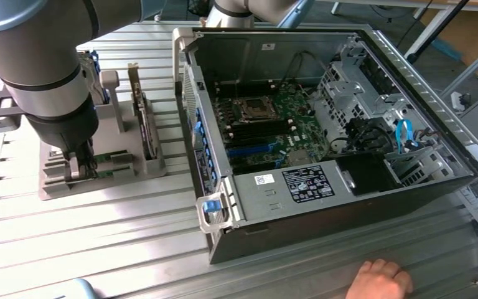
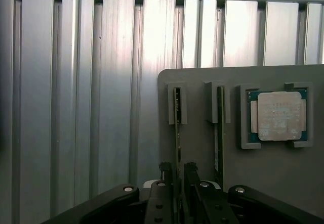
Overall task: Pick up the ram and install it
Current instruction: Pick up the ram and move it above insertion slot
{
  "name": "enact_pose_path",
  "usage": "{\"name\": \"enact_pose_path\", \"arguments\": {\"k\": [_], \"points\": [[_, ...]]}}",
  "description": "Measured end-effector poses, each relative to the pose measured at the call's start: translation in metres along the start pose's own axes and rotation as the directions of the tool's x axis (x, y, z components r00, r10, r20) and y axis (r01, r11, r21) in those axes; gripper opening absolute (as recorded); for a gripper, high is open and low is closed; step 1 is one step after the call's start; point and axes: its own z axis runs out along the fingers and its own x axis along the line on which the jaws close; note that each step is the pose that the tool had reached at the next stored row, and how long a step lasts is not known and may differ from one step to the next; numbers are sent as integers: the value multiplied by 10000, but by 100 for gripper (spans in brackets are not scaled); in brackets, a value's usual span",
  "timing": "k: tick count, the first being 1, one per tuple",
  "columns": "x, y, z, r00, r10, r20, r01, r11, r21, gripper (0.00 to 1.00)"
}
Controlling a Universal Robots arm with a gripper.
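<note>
Gripper [image 2: 177, 169] fingers apart, straddling ram [image 2: 177, 114] stood on edge in grey holder [image 2: 197, 145]; prob light, stiff, fragile, so take by flat faces near mid, gently.

Green ram [image 2: 177, 128], grey holder [image 2: 197, 80], ribbed silver table [image 2: 76, 107], silver-topped green processor [image 2: 279, 116]

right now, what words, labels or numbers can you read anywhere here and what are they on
Nothing reads well enough to quote.
Black label inside the computer case: print too small to read.
Small white sticker beside it: too small.
Upper white sticker on the case's inner wall: too small.
Processor chip on the grey holder: markings too faint.
</note>
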Motion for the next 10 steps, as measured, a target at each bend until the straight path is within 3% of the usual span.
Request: {"name": "enact_pose_path", "arguments": {"k": [10], "points": [[6,-135,-1,10000,-1,2,1,10000,-12,24]]}}
